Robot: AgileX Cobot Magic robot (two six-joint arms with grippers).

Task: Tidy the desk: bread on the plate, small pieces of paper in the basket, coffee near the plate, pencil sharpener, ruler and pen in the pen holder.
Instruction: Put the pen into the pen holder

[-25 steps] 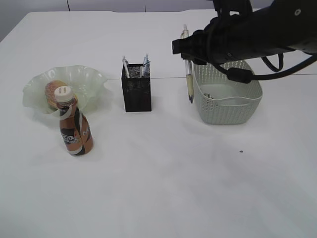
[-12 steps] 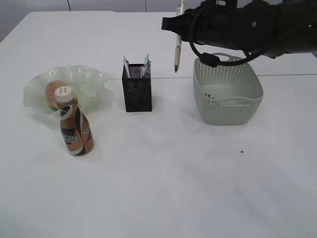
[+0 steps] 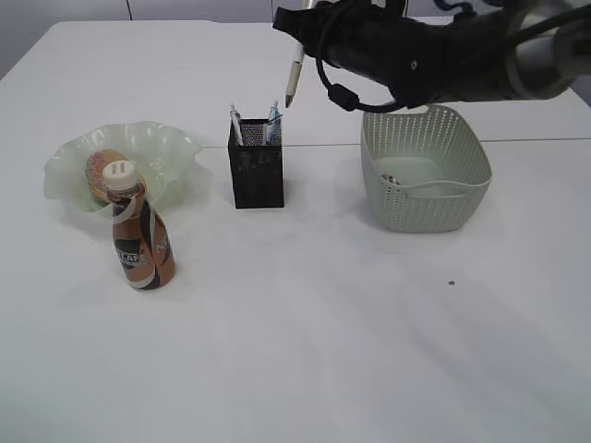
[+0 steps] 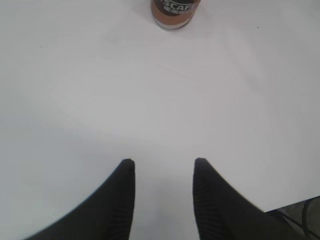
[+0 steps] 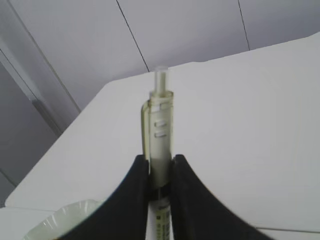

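Presently the right gripper [image 3: 301,41], jaws pinching the pen [image 3: 294,78] tip-down, hangs just right of the pen holder [image 3: 256,171] for insertion; left gripper [image 4: 164,167] jaws spread, idle.

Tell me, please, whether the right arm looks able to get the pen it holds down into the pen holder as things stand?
Probably yes. The right gripper holds the pen tip-down, just above and right of the pen holder. Nothing lies between them, and its open top shows room beside the items already inside.
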